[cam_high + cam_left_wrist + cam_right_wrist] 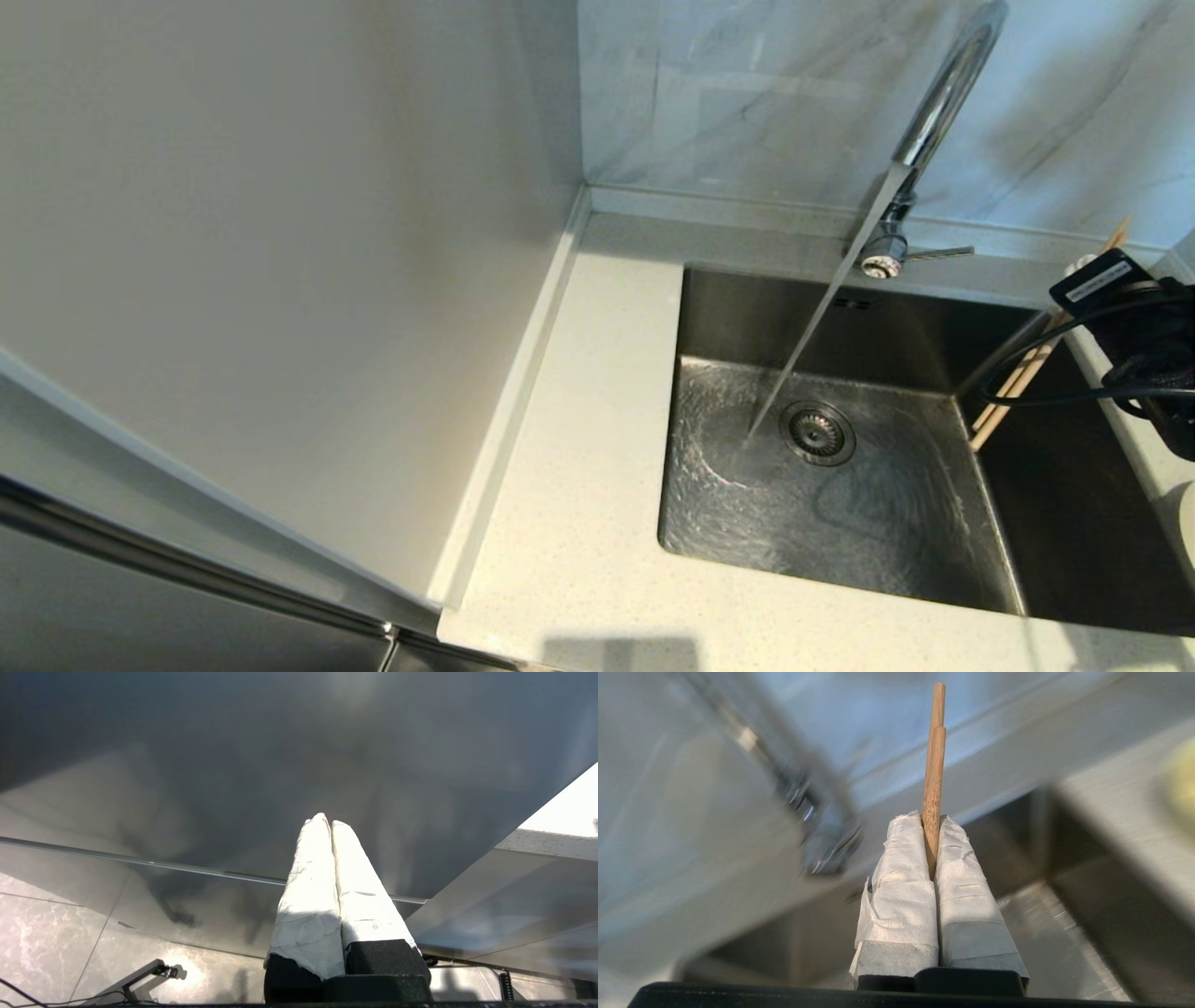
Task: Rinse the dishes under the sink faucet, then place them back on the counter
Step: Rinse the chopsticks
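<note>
Your faucet (938, 112) is running into the sink (840, 485) by the drain strainer (818, 432); chopsticks (1018, 378) hang over its right edge.

- My right arm comes in from the right edge of the head view, its black wrist and cables over the right rim of the basin.
- My right gripper (930, 826) has its white-wrapped fingers (901, 891) clamped on the chopsticks (934, 765), which stick out past the tips.
- My left gripper (329, 823) is parked low, away from the work, fingers pressed together on nothing.
</note>
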Motion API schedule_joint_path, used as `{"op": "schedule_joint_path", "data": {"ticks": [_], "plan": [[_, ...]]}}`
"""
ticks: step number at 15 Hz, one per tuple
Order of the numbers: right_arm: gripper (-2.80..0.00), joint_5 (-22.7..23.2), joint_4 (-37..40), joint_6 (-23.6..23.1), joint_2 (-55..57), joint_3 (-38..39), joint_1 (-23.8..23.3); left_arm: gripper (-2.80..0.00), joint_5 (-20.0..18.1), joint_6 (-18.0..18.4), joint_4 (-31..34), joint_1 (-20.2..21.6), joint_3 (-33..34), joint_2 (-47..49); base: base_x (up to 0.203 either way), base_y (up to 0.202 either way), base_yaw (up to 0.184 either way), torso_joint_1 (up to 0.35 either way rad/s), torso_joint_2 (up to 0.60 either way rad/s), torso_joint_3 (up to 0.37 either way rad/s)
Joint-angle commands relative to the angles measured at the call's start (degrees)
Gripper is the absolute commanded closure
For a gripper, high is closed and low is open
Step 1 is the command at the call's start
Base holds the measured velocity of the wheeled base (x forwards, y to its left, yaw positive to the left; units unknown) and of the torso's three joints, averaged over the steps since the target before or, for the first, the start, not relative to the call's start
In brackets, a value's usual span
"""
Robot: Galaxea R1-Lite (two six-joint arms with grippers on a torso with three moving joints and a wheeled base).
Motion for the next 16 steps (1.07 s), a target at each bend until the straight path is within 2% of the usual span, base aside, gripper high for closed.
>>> {"op": "schedule_joint_path", "data": {"ticks": [1,3,5,8,10,12,16], "plan": [[0.0,-8.43,-2.06,-1.6,-0.27,0.3,2.44,0.0,0.0,-0.05,0.0,0.0,0.0,0.0,0.0,0.0,0.0,0.0,0.0,0.0],[0.0,-14.54,-5.62,-5.64,0.31,-0.21,2.94,0.0,0.0,-0.01,0.0,0.0,0.0,0.0,0.0,0.0,0.0,0.0,0.0,0.0],[0.0,-18.2,-4.77,-5.77,1.26,-2.05,6.42,0.0,0.0,-0.06,0.0,0.0,0.0,0.0,0.0,0.0,0.0,0.0,0.0,0.0],[0.0,-28.6,-2.78,-5.49,3.68,-10.55,12.6,0.0,0.0,-0.06,0.0,0.0,0.0,0.0,0.0,0.0,0.0,0.0,0.0,0.0],[0.0,-33.79,-2.38,-5.6,6.89,-17.01,15.02,0.0,0.0,-0.06,0.0,0.0,0.0,0.0,0.0,0.0,0.0,0.0,0.0,0.0],[0.0,-37.29,-1.84,-5.86,10.32,-22.79,15.51,0.0,0.0,-0.06,0.0,0.0,0.0,0.0,0.0,0.0,0.0,0.0,0.0,0.0],[0.0,-39.4,-1.37,-5.14,12.79,-23.08,15.55,0.0,0.0,-0.06,0.0,0.0,-0.02,0.0,0.0,0.0,0.0,0.0,0.0,0.0]]}}
